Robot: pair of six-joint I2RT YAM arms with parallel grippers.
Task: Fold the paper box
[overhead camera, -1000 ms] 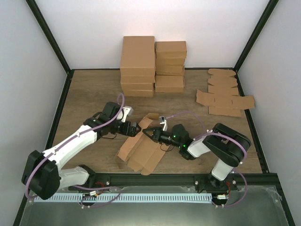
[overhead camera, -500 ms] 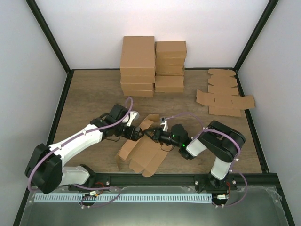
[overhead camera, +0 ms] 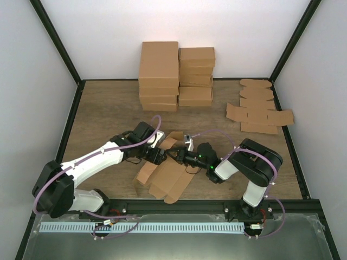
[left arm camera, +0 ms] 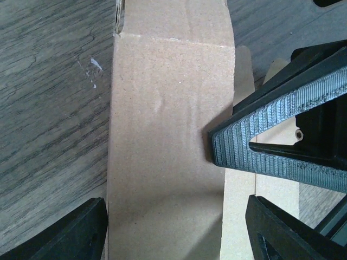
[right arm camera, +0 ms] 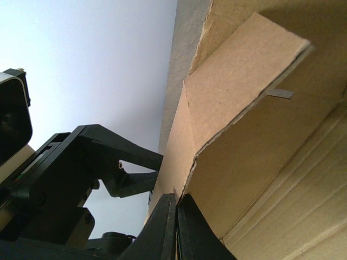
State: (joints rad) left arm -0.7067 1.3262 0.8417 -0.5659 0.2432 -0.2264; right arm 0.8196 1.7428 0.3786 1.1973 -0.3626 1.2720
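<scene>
Paper box (left arm camera: 168,135) cropped, left fingers (left arm camera: 76,235) cut off

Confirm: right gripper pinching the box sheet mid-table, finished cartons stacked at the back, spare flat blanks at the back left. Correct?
Not quite. The flat blanks lie at the back right of the table, not the back left; the top view shows it. The rest holds: the right gripper pinches the box sheet mid-table, and the finished cartons are stacked at the back.
</scene>
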